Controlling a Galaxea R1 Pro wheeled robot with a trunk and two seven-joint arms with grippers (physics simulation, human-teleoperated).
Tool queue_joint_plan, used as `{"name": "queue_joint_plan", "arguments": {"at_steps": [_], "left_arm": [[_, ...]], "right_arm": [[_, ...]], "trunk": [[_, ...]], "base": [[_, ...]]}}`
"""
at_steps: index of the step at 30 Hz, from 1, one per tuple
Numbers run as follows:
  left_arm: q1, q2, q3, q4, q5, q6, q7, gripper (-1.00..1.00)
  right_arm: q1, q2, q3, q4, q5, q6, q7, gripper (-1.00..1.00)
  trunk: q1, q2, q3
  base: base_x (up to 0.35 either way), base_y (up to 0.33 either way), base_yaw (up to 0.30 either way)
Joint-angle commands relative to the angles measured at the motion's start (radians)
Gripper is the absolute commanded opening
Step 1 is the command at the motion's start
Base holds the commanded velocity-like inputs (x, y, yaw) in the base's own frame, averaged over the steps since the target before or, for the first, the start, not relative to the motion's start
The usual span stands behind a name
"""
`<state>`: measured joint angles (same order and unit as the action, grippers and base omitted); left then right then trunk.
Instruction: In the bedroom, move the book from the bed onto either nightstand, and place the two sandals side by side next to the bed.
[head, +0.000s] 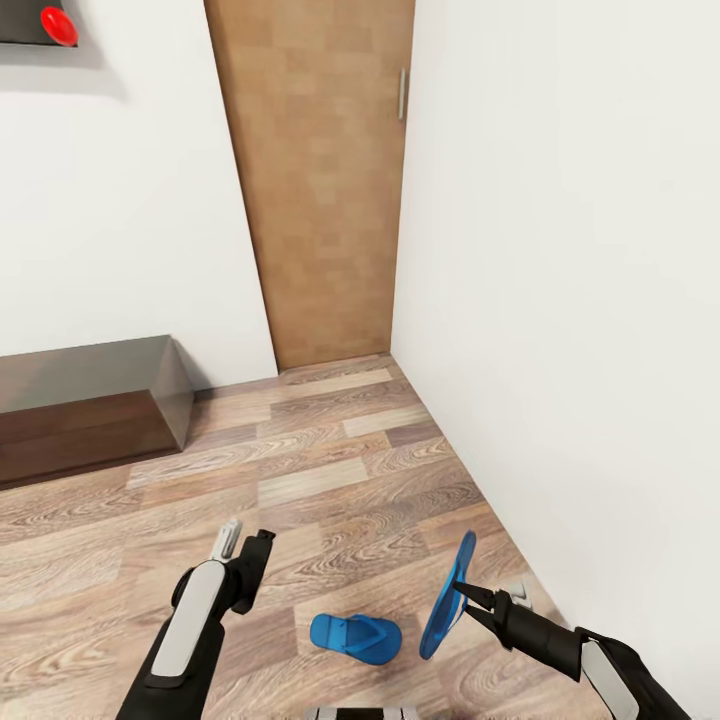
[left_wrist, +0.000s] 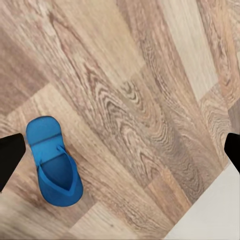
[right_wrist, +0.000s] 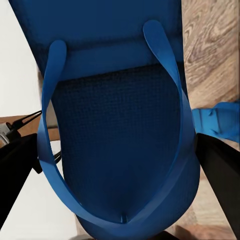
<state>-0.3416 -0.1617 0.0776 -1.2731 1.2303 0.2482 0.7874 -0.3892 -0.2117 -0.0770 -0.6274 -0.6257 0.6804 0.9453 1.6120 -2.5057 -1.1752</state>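
Note:
My right gripper (head: 468, 594) is shut on a bright blue sandal (head: 448, 596) and holds it on edge above the wood floor, close to the white wall. In the right wrist view this sandal (right_wrist: 120, 125) hangs between the black fingers (right_wrist: 220, 175), strap side toward the camera. The second sandal (head: 355, 637) lies flat on the floor between my arms, strap up. My left gripper (head: 245, 548) hovers open over the floor to the left of it. In the left wrist view that sandal (left_wrist: 52, 162) lies near one fingertip (left_wrist: 7, 160). The bed, book and nightstands are out of view.
A plain brown door (head: 315, 180) stands closed in the corner ahead. White walls run along the right (head: 570, 300) and behind. A long low dark bench (head: 90, 410) sits against the wall left of the door. Bare plank floor (head: 330, 470) stretches between the bench and the right wall.

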Motion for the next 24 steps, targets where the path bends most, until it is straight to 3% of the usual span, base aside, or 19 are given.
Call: {"name": "queue_joint_plan", "arguments": {"at_steps": [1,24], "left_arm": [[0.000,-0.001,0.002,-0.001,0.003,0.006,0.004,1.00],[0.001,-0.001,-0.001,0.000,0.005,0.008,0.004,1.00]], "right_arm": [[0.000,0.000,-0.001,0.000,-0.005,0.007,0.001,-1.00],[0.000,0.000,-0.001,0.000,-0.005,0.008,0.001,-1.00]], "trunk": [[0.000,-0.001,-0.005],[0.011,-0.006,-0.094]], "base": [[0.000,0.000,0.000],[0.000,0.000,0.000]]}}
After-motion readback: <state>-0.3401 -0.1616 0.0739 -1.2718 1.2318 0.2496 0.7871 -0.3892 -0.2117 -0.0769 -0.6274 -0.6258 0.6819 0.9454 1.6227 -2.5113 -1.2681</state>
